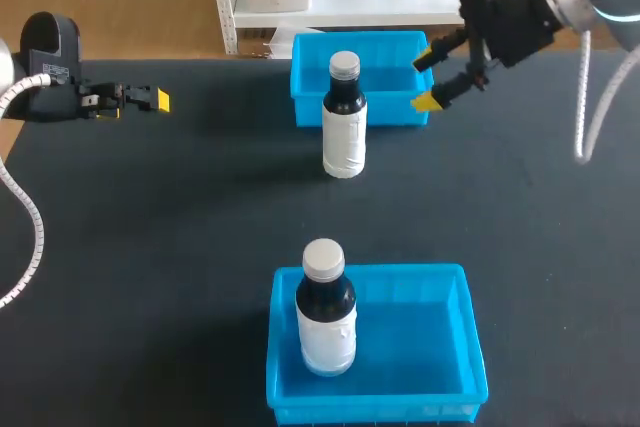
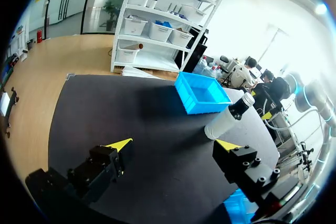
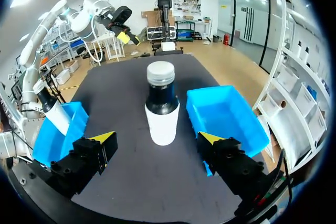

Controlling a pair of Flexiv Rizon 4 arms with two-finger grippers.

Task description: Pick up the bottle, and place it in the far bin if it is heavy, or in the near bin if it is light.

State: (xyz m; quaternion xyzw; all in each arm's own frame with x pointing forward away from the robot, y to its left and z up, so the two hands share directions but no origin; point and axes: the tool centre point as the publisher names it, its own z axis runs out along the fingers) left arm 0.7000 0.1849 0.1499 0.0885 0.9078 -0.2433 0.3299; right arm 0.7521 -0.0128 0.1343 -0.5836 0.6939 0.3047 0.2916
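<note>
- Two bottles, each dark-bodied with a white label and a pale cap, both upright.
- Free bottle (image 1: pixel 344 122): stands on the black table (image 1: pixel 200 227), just on the near side of the far bin (image 1: pixel 390 72) and in front of its left half. Neither gripper touches it.
- Binned bottle (image 1: pixel 325 312): stands inside the near bin (image 1: pixel 440 347), against its left side.
- Far bin: blue, open-topped, at the far edge of the table near the middle.
- Near bin: blue, open-topped, at the near edge, well apart from the far bin.
- Right gripper (image 1: pixel 425 79): hangs over the right end of the far bin, to the right of the free bottle. Its fingers are spread wide and hold nothing. In the right wrist view the free bottle stands ahead of the gap, apart from both yellow tips.
- Left gripper (image 2: pixel 174 144): at the far left of the table, well apart from both bottles and both bins. Its fingers are spread wide and hold nothing.
</note>
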